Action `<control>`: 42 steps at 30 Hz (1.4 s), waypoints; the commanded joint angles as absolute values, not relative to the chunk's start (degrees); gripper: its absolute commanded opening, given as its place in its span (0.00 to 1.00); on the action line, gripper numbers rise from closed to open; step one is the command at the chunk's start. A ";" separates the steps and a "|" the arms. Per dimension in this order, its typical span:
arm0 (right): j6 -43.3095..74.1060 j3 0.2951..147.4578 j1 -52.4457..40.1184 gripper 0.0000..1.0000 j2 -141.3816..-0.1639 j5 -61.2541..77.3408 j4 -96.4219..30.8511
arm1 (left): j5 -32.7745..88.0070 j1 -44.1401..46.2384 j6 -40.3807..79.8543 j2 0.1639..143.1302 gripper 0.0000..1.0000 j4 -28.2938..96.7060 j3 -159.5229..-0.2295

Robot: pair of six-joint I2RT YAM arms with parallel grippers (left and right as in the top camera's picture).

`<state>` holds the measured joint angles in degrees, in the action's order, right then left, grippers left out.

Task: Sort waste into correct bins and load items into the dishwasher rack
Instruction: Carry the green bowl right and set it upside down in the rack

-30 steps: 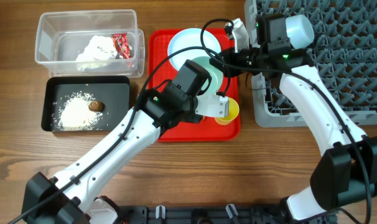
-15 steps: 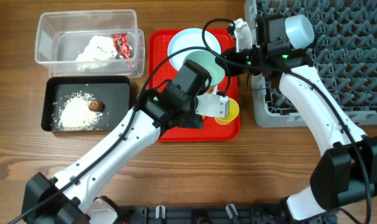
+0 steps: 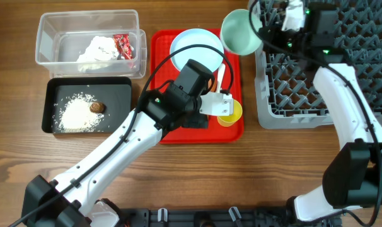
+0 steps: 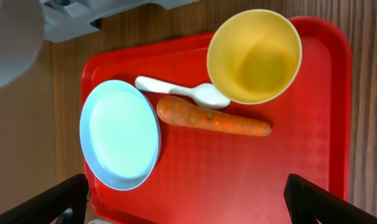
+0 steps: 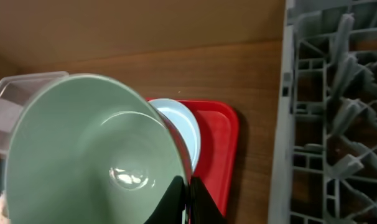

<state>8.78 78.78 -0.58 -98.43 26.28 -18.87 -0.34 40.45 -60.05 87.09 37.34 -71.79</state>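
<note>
The right end effector (image 5: 187,193) pinches the bowl (image 5: 95,162) by its rim, tilted, beside the rack's (image 3: 285,94) left edge. Such a thin grip may slip, or the bowl could clip the pegs (image 5: 344,37). The left end effector (image 4: 185,186) hangs spread over the carrot (image 4: 213,121).

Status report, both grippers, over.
Left gripper open over red tray. Right gripper shut on bowl, at rack edge. On tray: carrot, cup, spoon, plate. No obstruction seen.
</note>
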 commanded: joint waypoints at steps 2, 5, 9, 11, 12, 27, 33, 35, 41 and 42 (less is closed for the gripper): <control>7.51 79.13 -0.97 0.04 -98.56 16.69 -15.64 | 0.49 40.62 -55.94 85.91 1.00 35.90 -72.01; 7.49 79.13 -0.97 0.04 -98.04 6.11 -10.85 | -1.06 40.60 -51.51 85.91 1.00 35.99 -72.01; 3.14 79.13 -0.97 0.04 -96.73 -11.68 -4.12 | -3.57 40.53 -43.48 85.91 1.00 37.12 -72.01; -2.02 79.13 -0.99 0.04 -96.75 -22.02 -0.25 | -3.55 39.88 -40.69 85.93 1.00 38.39 -72.01; -5.89 79.13 -0.97 0.04 -96.92 -28.16 2.02 | -3.53 39.22 -38.59 85.93 1.00 38.74 -72.01; -27.90 79.13 9.10 0.04 -101.91 -48.64 13.13 | -3.51 33.89 -27.38 86.04 1.00 41.85 -72.01; -38.85 79.13 11.88 0.04 -109.65 -47.57 22.22 | -3.51 33.91 -27.38 86.04 1.00 41.85 -72.01; -43.13 79.13 11.88 0.04 -112.25 -48.31 28.58 | -3.51 33.91 -27.38 86.04 1.00 41.85 -72.01; -51.07 79.13 11.88 0.04 -117.71 -46.17 37.28 | -3.51 33.91 -27.38 86.04 1.00 41.85 -72.01; -51.22 79.13 11.88 0.04 -118.41 -46.00 37.63 | -3.51 33.91 -27.38 86.04 1.00 41.82 -72.01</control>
